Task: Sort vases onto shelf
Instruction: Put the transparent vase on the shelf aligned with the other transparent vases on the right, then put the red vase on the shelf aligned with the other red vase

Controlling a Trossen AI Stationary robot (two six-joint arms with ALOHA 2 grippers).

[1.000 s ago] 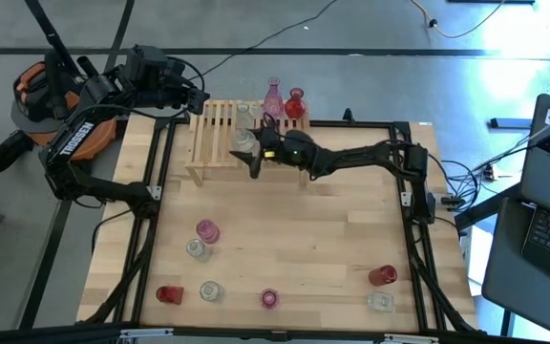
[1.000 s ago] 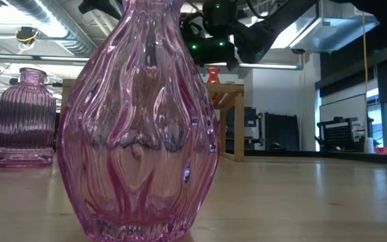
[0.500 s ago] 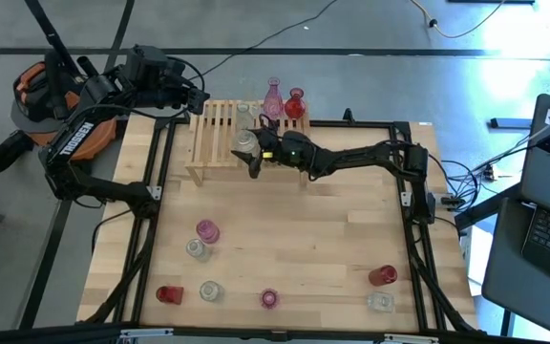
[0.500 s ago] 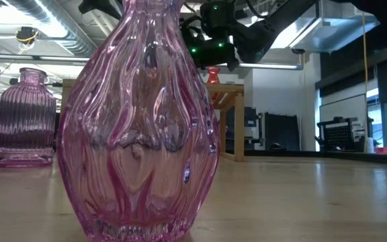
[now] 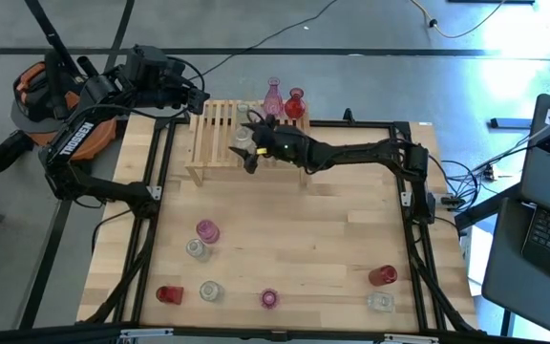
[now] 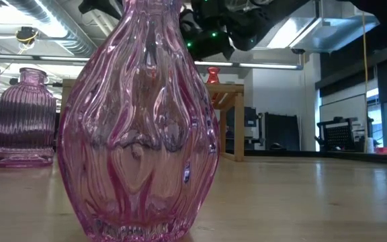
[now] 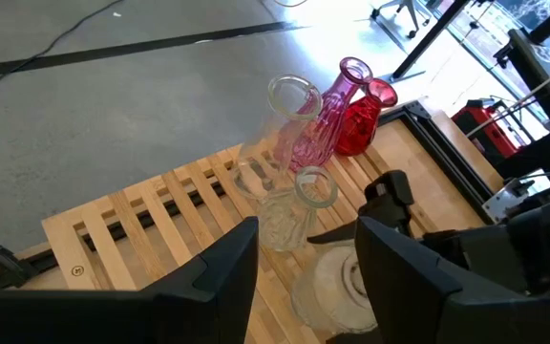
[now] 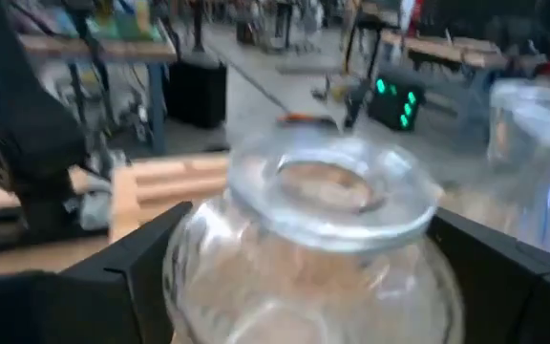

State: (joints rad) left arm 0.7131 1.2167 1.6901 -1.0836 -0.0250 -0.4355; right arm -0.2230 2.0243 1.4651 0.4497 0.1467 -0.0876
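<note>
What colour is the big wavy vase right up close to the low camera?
Pink. The wavy vase is see-through pink glass with rippled sides, and it shows best in the low view.

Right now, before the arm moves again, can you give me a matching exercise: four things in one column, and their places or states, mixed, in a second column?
Things:
A. tall pink vase
B. left gripper
C. right gripper
D. big ribbed pink vase

Places or states:
1. open, raised by the shelf's left end
2. on the table, directly before the low camera
3. on the shelf, beside a red vase
4. over the shelf, at a squat clear vase

Pairs: A-3, B-1, C-4, D-2
</note>
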